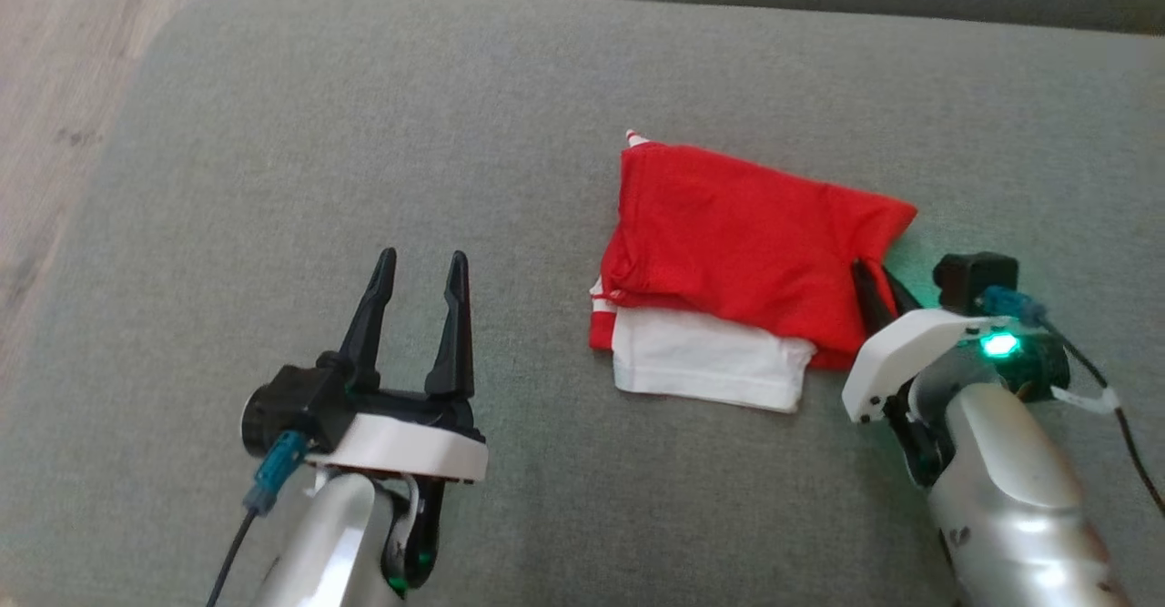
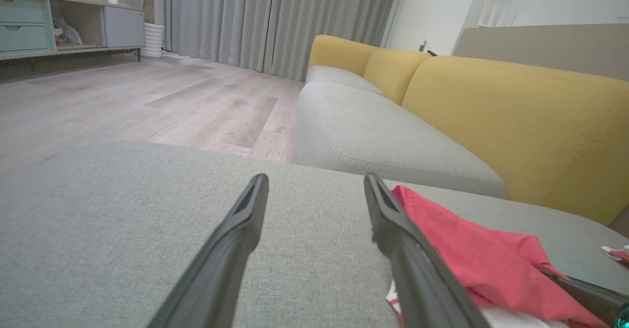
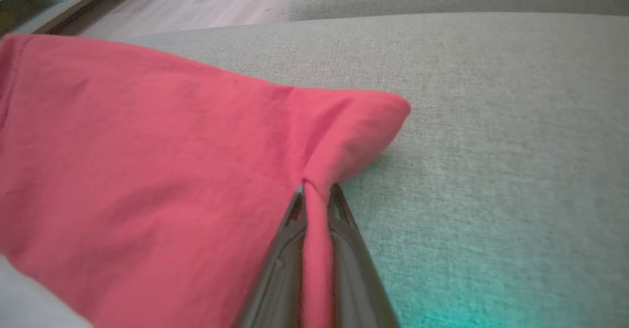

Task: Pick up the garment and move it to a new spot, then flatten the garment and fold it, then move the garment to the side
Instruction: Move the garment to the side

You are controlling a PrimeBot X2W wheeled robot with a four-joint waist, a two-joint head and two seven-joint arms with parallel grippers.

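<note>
i'm pinching the folded garment [image 1: 728, 234] by its right edge between my right fingers [image 1: 872, 296], probably for sliding it aside; my left fingers [image 1: 452, 325] are hovering spread, clear of it.

Left claw [image 2: 315, 180] spread wide over grey cushion [image 2: 123, 229]; red garment [image 2: 471, 259] beside it

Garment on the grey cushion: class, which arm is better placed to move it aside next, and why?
Right: the right claw is pinched on the folded garment's red edge; the left claw stands open, apart from it.
</note>
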